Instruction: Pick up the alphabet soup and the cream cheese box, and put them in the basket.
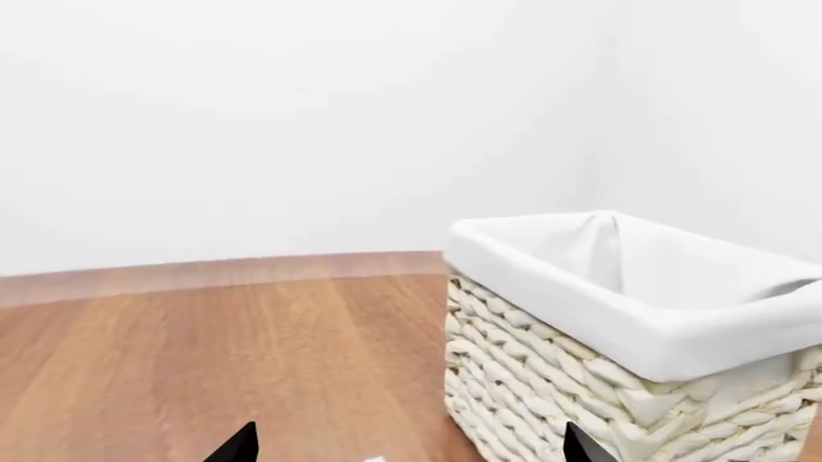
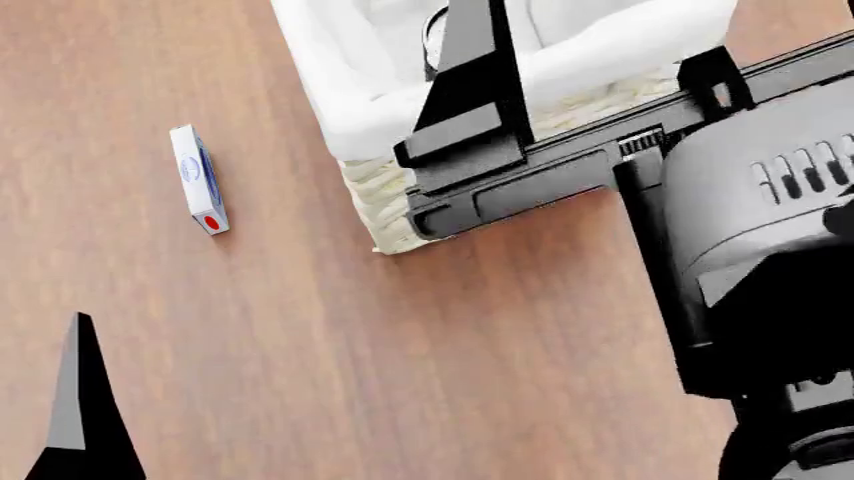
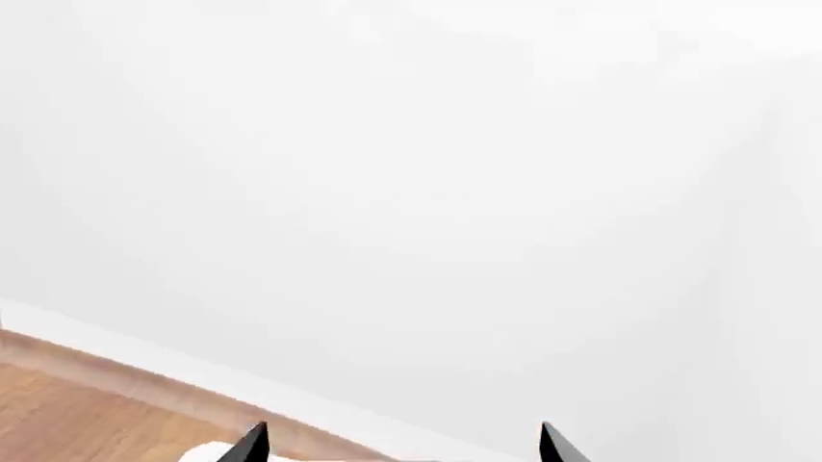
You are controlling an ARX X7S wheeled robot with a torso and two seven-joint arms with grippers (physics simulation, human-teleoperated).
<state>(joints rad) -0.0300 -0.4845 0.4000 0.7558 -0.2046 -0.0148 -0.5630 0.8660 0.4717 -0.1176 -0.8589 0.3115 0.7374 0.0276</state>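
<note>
Cream cheese box (image 2: pixel 199 179) lies on the wooden floor left of the basket (image 2: pixel 378 205), long axis running away from the robot. Left hand (image 1: pixel 408 449), spread open and empty, sits nearer, box ahead. Right hand (image 3: pixel 400 445) open, empty, over the basket.

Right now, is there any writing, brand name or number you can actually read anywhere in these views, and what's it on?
No text is readable.
Cream cheese box: a blue oval logo and a red mark show in the head view, but any lettering is too small and blurred to read.
Basket: plain wicker and white liner, no label visible.
Right arm housing: only vent slots, no writing visible.
</note>
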